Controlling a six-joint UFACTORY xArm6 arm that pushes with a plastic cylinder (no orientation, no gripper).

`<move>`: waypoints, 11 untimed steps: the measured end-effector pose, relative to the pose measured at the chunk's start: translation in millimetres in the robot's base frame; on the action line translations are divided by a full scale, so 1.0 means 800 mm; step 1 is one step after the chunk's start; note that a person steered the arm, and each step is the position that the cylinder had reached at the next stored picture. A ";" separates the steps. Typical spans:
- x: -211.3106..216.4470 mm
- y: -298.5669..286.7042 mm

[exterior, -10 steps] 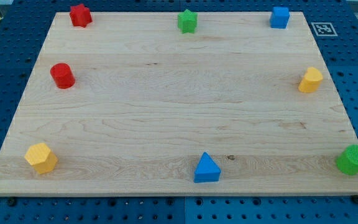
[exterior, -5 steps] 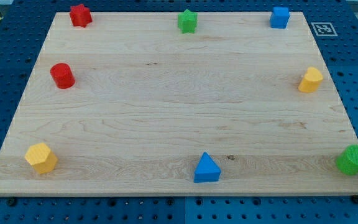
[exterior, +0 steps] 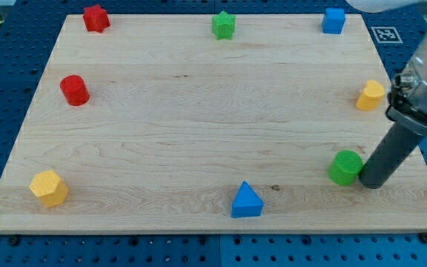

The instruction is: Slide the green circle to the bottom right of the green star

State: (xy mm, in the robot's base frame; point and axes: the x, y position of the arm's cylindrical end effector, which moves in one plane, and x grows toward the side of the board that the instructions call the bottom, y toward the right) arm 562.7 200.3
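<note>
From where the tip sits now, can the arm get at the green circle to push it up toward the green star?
Probably yes. My tip sits right against the green circle block on its right side, and no block lies between it and the green star block.

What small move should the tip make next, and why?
Probably keep pushing toward the view's upper left. My tip sits against the green circle on its right side, and the green star is far off at the view's top.

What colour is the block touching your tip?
Green: the green circle, just left of my tip, in the camera view.
</note>
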 end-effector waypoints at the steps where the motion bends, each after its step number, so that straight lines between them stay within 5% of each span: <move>1: -0.005 -0.020; 3: -0.052 -0.042; 7: 0.003 -0.123; 8: -0.046 -0.124; 11: -0.073 -0.054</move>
State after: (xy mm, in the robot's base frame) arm 504.2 157.5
